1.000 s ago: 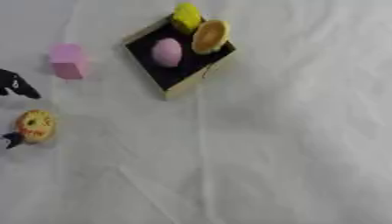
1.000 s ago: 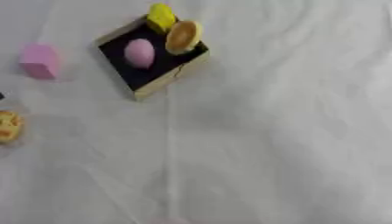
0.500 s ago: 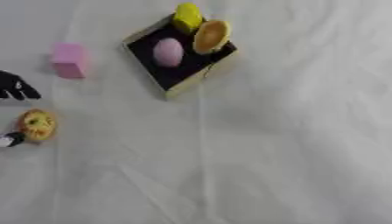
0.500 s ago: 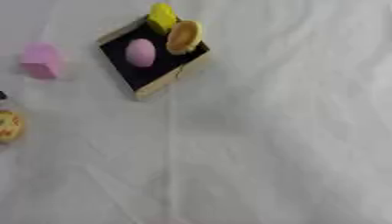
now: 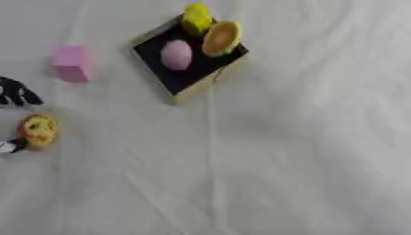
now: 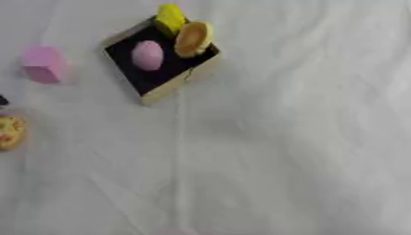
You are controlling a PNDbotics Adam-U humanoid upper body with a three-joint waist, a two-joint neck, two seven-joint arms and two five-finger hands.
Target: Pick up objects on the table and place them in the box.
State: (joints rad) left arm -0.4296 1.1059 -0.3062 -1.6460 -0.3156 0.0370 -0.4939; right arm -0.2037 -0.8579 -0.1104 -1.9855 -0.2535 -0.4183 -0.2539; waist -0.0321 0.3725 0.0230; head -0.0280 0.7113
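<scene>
A black-lined box [image 5: 186, 75] holds three items; pink block [image 5: 72, 63] and round pastry [image 5: 38, 130] lie left.

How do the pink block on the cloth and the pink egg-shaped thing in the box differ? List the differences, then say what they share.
Shape: the pink block is boxy with flat faces, while the pink egg-shaped thing is rounded and oval.
Place: the block stands alone on the white cloth, left of the box; the egg lies inside the box on its black floor.
Neighbours: the egg has a yellow piece and an orange round thing close by; the block has none.
Both are pink.
</scene>
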